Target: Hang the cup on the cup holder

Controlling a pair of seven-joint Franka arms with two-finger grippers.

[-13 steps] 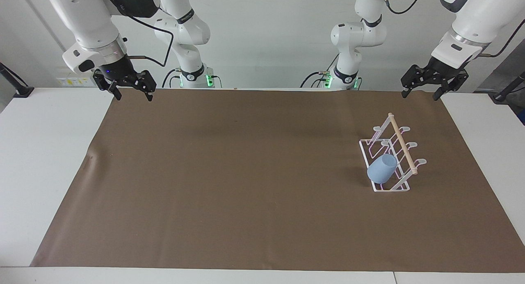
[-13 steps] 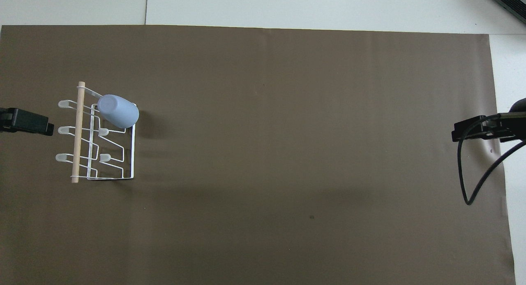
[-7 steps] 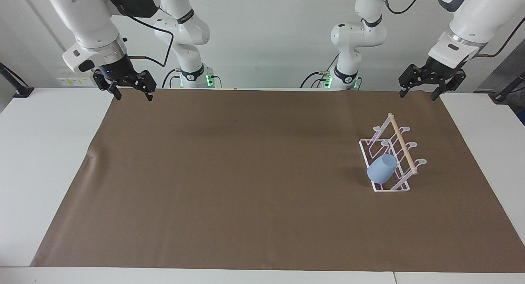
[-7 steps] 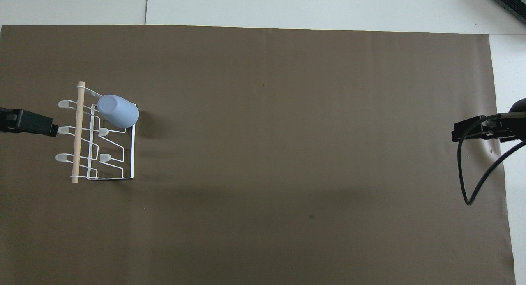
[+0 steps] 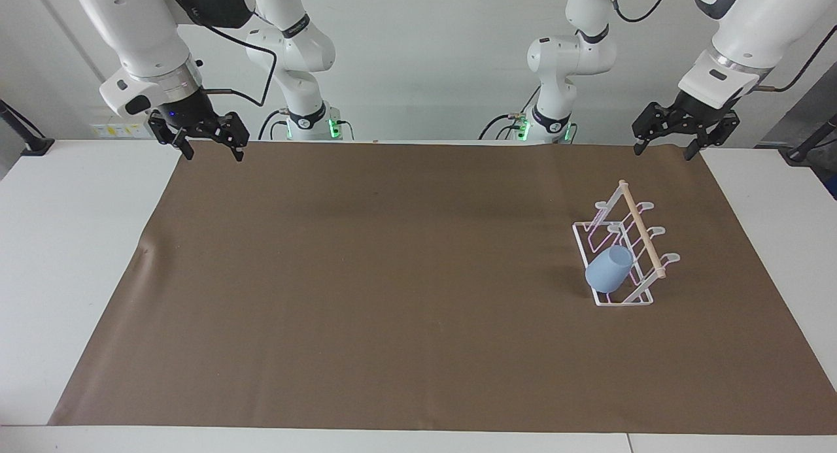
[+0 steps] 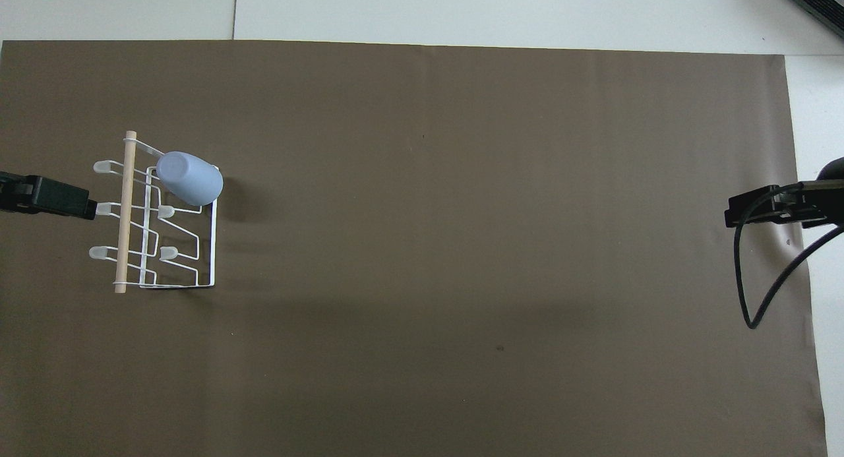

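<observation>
The cup (image 5: 609, 268) hangs mouth-down on a rack (image 5: 621, 244) prong at my left arm's end. My left claw (image 5: 664, 147) and right claw (image 5: 208, 149) hover spread apart, empty.

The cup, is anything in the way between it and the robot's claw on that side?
Yes, the rack's wooden bar and prongs. The cup already hangs on the cup holder, and the open left gripper is up in the air, empty.
</observation>
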